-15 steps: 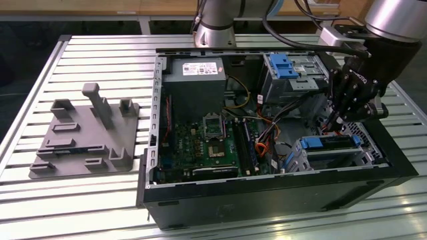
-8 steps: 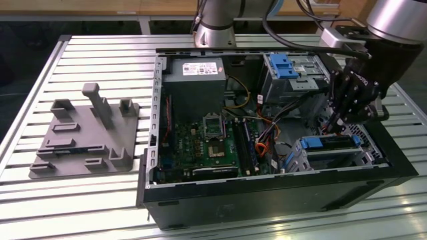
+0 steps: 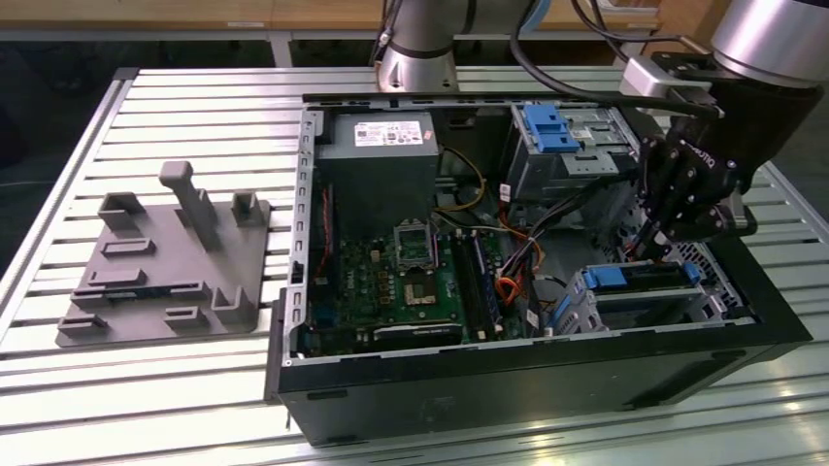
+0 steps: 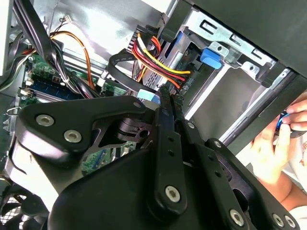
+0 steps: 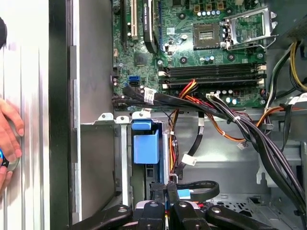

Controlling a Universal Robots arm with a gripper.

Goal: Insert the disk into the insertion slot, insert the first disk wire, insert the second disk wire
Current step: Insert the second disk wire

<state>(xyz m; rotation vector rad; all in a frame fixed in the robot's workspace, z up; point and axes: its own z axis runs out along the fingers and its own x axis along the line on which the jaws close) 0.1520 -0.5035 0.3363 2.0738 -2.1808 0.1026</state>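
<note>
The disk (image 3: 635, 279), framed by its blue carrier (image 5: 146, 146), sits inside the insertion slot (image 3: 680, 309), the silver cage in the case's corner nearest the exterior view's right. The cage's metal wall (image 5: 98, 158) and the carrier's blue tab (image 4: 209, 57) show in the wrist views. My gripper (image 3: 654, 250) reaches down into the case just above the disk's end. Its fingers (image 4: 165, 103) are pressed together. A black flat disk wire (image 4: 125, 76) with a blue tag (image 5: 184, 192) loops round and ends at the fingertips.
A red, yellow and black wire bundle (image 4: 156, 57) crowds the cage's open end. The motherboard (image 3: 402, 282), the power supply (image 3: 376, 146) and a taller bay with a blue latch (image 3: 557, 131) fill the case. A grey fixture (image 3: 169, 262) lies on the table. A person's hand (image 4: 273, 148) rests outside the case.
</note>
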